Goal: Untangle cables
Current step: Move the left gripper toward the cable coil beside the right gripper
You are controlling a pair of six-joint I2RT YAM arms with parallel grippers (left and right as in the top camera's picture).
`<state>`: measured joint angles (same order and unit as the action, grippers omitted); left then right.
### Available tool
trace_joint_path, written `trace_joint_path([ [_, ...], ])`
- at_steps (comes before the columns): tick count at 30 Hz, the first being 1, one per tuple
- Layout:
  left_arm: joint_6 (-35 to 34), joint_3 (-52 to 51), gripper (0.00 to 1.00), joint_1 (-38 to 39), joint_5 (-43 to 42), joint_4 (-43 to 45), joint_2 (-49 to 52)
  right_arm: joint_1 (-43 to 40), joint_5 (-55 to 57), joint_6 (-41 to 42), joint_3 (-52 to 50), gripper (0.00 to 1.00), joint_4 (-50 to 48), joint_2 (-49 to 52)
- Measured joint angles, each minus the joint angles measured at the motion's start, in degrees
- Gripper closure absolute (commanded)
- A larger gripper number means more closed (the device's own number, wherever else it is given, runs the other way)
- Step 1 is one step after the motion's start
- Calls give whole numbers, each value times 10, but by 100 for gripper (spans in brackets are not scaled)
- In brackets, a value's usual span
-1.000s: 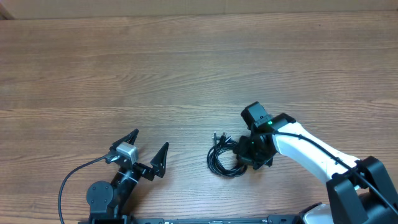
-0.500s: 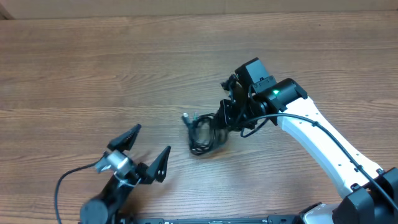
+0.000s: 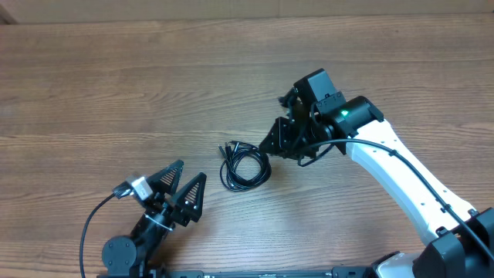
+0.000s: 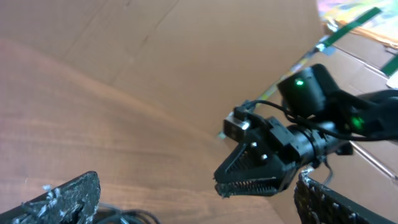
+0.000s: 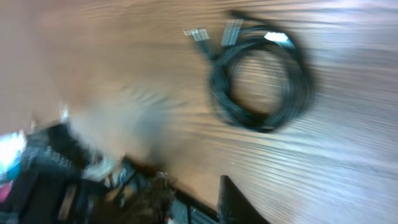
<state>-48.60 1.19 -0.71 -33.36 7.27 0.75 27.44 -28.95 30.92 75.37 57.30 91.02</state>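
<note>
A small coil of black cables (image 3: 245, 167) lies flat on the wooden table, with its plug ends at the upper left. My right gripper (image 3: 276, 140) hovers just right of the coil, open and empty. The right wrist view shows the coil (image 5: 261, 87) ahead of the right gripper's fingers (image 5: 199, 202), apart from them. My left gripper (image 3: 184, 193) is open and empty, down and left of the coil. In the left wrist view its fingers (image 4: 193, 202) frame the right gripper, and cable strands (image 4: 134, 219) show at the bottom edge.
The left arm's base and its black lead (image 3: 93, 224) sit at the front left. The right arm's white link (image 3: 401, 189) crosses the front right. A cardboard wall (image 4: 186, 37) stands behind the table.
The right gripper carried the coil up and to the left, then let it go. The coil now lies on the table left of the gripper. The left gripper rose slightly.
</note>
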Motion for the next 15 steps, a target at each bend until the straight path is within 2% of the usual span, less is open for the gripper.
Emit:
trace_joint_path([
  [1,-5,0,0,0,0,-12,0,0,23,3,0,26,7,0],
  [5,-13,0,0,0,-9,-63,0,0,83,9,-7,14,1,0],
  [8,-22,0,0,0,-15,-54,0,0,103,14,-30,0,-13,0],
  [12,-27,4,0,0,-34,16,0,0,117,19,-48,0,-16,0],
  [15,-25,34,0,0,-42,-16,3,0,119,19,-48,0,-30,0],
])
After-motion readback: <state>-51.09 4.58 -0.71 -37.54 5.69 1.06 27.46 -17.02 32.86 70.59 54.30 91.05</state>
